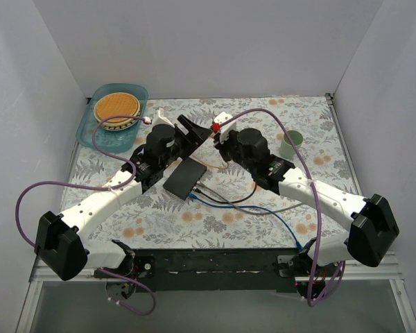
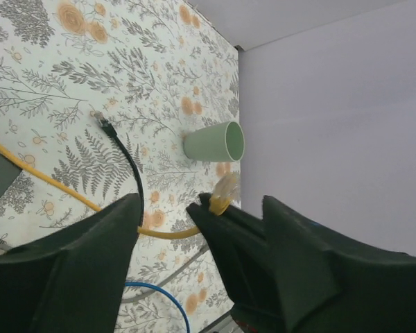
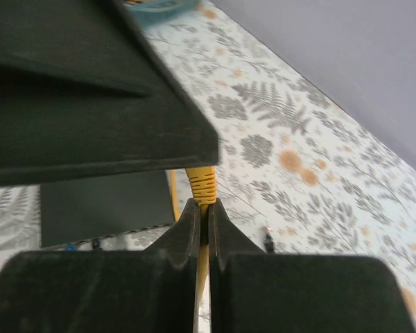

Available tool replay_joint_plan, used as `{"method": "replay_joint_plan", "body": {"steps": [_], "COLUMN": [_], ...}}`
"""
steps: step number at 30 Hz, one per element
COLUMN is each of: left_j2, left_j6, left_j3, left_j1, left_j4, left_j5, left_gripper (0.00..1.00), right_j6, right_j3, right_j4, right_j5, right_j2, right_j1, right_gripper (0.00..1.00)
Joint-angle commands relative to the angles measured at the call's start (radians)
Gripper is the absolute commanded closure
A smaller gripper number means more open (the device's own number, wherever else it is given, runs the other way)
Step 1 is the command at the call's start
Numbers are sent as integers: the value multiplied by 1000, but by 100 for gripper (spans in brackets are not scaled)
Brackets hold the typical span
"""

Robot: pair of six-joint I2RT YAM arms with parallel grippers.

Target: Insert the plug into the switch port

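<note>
The switch (image 1: 186, 177) is a flat black box on the floral cloth, with blue, grey and black cables plugged into its near edge; it also shows in the right wrist view (image 3: 104, 208). My right gripper (image 1: 217, 137) (image 3: 206, 208) is shut on the yellow cable just behind the yellow plug (image 3: 202, 182), held above the table behind the switch. The plug's clear tip (image 2: 226, 189) sticks out past the right gripper's fingers (image 2: 229, 243). My left gripper (image 1: 187, 129) (image 2: 201, 202) is open, and its jaws stand on either side of the right gripper's tip and the plug.
A green cup (image 1: 291, 142) (image 2: 215, 142) lies at the back right. A teal tray (image 1: 97, 135) with a yellow plate is at the back left. A loose black cable end (image 2: 105, 125) lies on the cloth. White walls enclose the table.
</note>
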Motion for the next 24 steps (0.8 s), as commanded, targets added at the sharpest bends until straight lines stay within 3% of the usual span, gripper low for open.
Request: {"method": "replay_joint_plan", "body": {"steps": [1, 2, 4, 6, 10, 14, 18, 24], "left_j2": [-60, -70, -107, -127, -144, -109, -35, 115], "left_j6": [46, 57, 71, 94, 143, 198, 278, 356], "left_j3": [24, 17, 8, -5, -12, -9, 6, 4], "left_j1": [6, 8, 11, 14, 24, 49, 101, 155], "left_j4": [-40, -45, -61, -78, -108, -126, -152, -183], "left_j5": [-89, -112, -173, -209, -267, -225, -81, 6], "left_gripper": [21, 11, 4, 2, 2, 2, 2, 2], "right_j6": [-6, -8, -24, -64, -55, 3, 41, 40], "right_j3": [61, 58, 45, 28, 61, 10, -73, -50], "right_j4": [11, 3, 0, 8, -101, -242, -253, -267], "right_j5": [288, 369, 460, 558, 591, 415, 203, -55], "right_j2": [-82, -99, -164, -230, -245, -177, -39, 194], "right_j1": [-31, -42, -56, -59, -57, -57, -56, -49], "right_gripper": [99, 99, 99, 99, 99, 99, 99, 99]}}
